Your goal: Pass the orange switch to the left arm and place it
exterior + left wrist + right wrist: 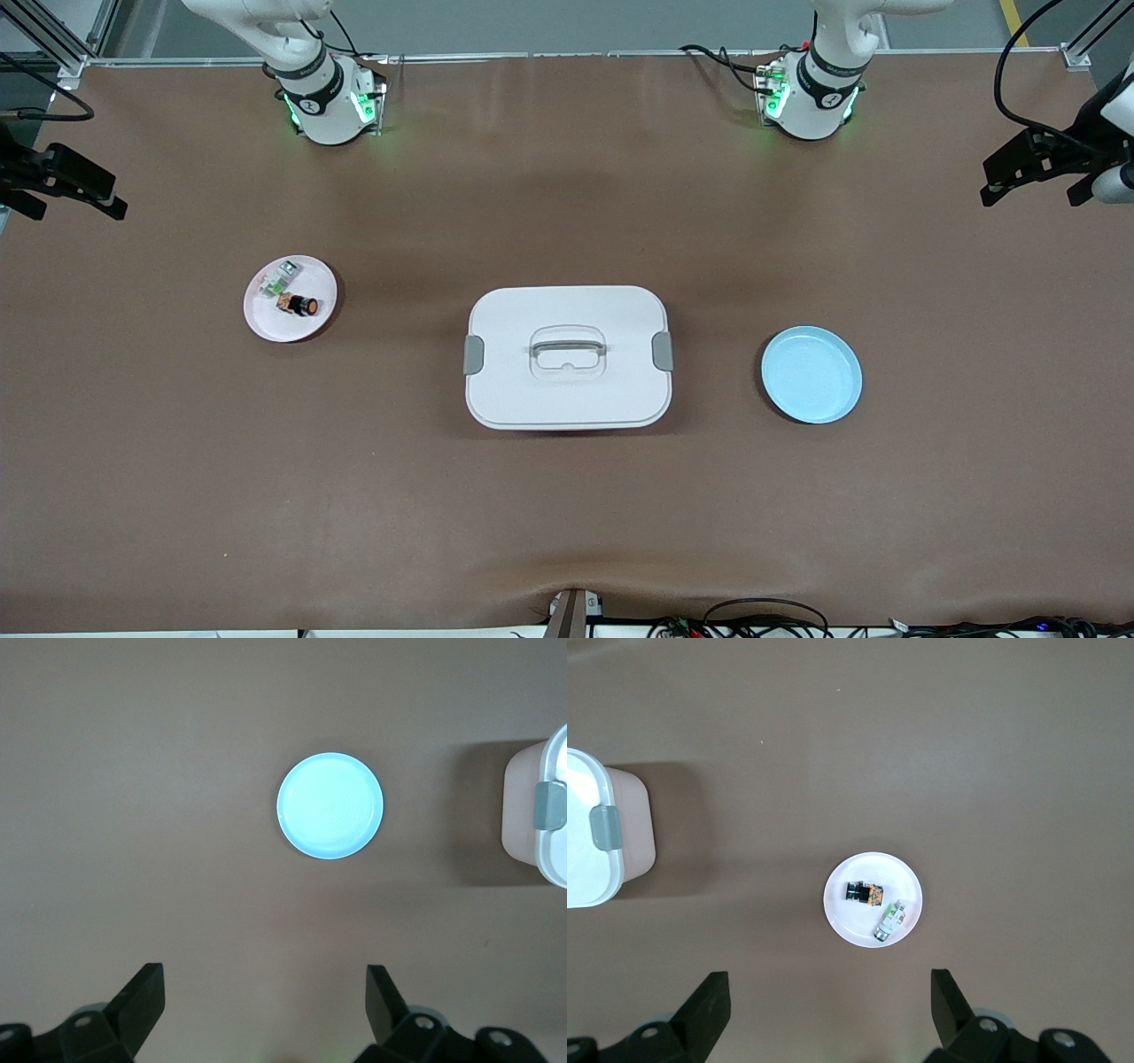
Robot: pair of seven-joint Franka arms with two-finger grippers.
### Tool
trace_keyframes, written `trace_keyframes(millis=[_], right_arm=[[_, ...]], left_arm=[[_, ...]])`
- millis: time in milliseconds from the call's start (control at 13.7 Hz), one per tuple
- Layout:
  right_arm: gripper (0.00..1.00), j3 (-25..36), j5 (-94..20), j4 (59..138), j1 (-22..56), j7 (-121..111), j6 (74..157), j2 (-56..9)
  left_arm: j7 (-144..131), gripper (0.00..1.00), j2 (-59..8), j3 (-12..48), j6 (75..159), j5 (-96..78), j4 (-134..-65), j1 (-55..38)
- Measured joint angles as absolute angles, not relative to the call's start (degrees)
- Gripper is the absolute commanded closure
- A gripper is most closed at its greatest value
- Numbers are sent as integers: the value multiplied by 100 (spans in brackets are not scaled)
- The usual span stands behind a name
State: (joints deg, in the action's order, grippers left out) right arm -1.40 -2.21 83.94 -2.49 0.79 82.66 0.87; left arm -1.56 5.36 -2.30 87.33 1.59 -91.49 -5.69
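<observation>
The orange switch [301, 305] lies on its side on a small pink plate [266, 323] toward the right arm's end of the table; it also shows in the right wrist view [862, 893]. The white box [567, 381] stands in the middle of the table. My right gripper [830, 979] is open and empty, high over the table near the pink plate [850, 921]. My left gripper [264, 979] is open and empty, high over the table near a light blue plate [330, 806]. Both grippers show in the front view, and the arms' bases [323, 102] [811, 93].
A small green-and-grey part [277, 279] shares the pink plate with the switch. The light blue plate [811, 374] sits empty toward the left arm's end. The box's edge shows in both wrist views [540, 811] [598, 842]. My black grippers hang at both table ends.
</observation>
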Motion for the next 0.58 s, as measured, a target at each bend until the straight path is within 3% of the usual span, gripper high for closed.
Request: trace_keyframes(millis=[584], right_arm=[[0, -157, -221, 8394, -106, 79, 8262, 88]], left_arm=[[-156, 0, 442, -233, 8744, 159, -9119, -569]])
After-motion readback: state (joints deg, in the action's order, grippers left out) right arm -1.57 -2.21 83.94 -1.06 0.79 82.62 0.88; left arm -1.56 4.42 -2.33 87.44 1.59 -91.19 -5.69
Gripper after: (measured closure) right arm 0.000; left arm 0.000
